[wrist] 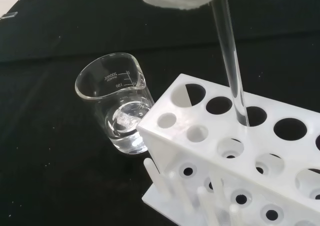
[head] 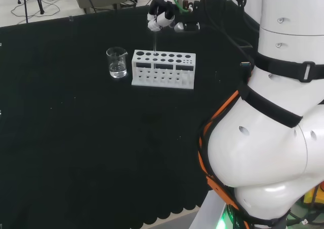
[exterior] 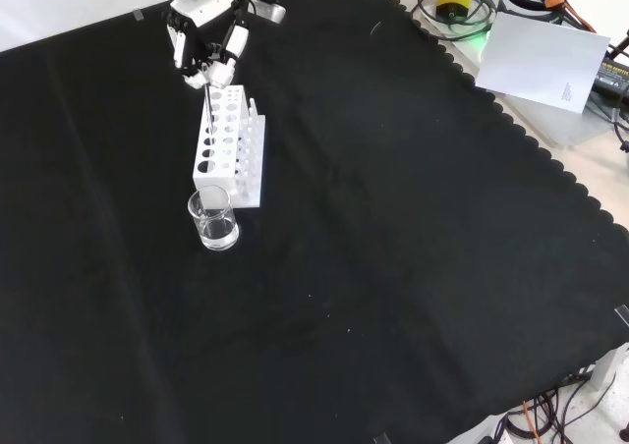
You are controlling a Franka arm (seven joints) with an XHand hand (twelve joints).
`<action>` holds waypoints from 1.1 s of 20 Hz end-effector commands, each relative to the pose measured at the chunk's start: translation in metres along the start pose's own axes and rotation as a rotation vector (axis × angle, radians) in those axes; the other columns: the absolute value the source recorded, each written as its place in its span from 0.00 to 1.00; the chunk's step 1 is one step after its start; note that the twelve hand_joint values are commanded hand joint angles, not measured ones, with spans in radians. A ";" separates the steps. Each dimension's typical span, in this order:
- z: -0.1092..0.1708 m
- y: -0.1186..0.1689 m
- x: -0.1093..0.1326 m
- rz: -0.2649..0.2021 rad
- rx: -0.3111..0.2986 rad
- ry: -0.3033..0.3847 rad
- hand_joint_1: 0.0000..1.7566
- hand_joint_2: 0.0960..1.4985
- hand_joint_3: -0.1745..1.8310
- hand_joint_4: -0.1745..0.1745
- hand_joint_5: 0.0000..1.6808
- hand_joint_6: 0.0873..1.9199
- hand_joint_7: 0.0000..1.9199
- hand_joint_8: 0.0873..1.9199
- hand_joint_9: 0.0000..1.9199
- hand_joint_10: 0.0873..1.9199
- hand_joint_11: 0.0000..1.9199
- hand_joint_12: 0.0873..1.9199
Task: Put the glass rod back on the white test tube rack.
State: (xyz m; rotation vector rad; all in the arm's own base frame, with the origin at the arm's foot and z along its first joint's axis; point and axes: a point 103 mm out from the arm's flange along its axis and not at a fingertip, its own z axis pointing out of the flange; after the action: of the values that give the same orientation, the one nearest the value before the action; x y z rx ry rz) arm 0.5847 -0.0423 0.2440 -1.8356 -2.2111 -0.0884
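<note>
The hand (head: 161, 17) is pinching the glass rod (wrist: 231, 61) by its top end (thin, stiff, slippery, breakable). Its tip is hanging over a far-row hole of the white test tube rack (wrist: 240, 161).

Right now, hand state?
Hand: shut on the glass rod, holding it upright with its lower end at a hole of the white test tube rack.

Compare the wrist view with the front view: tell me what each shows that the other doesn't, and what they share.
Wrist view alone: the glass rod, close up, its lower end at one of the big holes in the rack's top, and a little clear liquid in the beaker. Front view alone: the hand above the rack's far end, with wide bare black cloth around. Both: the white test tube rack and the beaker next to its end.
</note>
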 end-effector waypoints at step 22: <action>-0.017 -0.012 -0.001 -0.018 -0.044 0.016 0.78 0.56 0.00 0.00 0.40 0.44 0.71 0.00 0.92 0.37 0.75 0.39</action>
State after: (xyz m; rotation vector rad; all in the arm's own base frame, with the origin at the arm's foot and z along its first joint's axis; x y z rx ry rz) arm 0.5796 -0.0486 0.2558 -1.8513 -2.2123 -0.1289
